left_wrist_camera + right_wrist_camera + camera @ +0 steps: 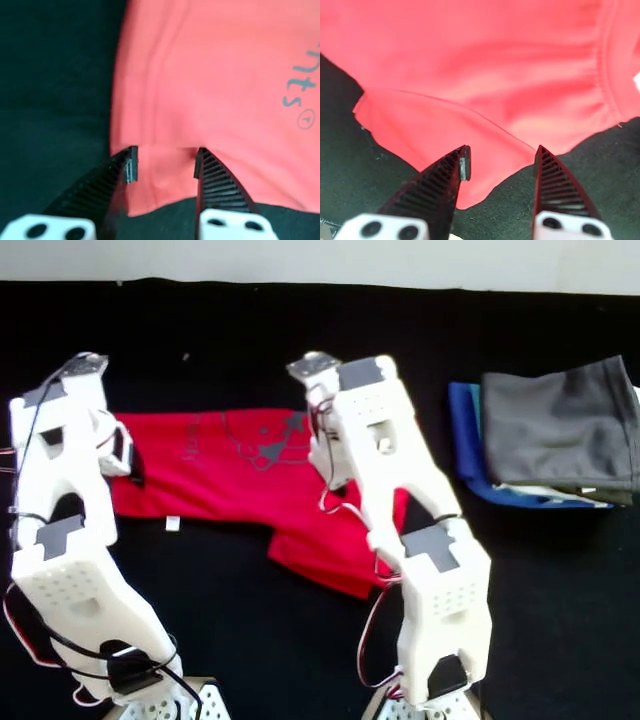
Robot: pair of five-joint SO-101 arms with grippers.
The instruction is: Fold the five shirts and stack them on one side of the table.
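So, red shirt lies half-spread on the table, well apart from the folded stack, left gripper and right gripper both jaws-apart over its edges; limp, light cloth, likely bunches, so pinch hem corners.

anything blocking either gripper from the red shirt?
Nothing visible. The left gripper and the right gripper are both open directly over edges of the red shirt, with no other item between. The folded stack lies apart from it on the table.
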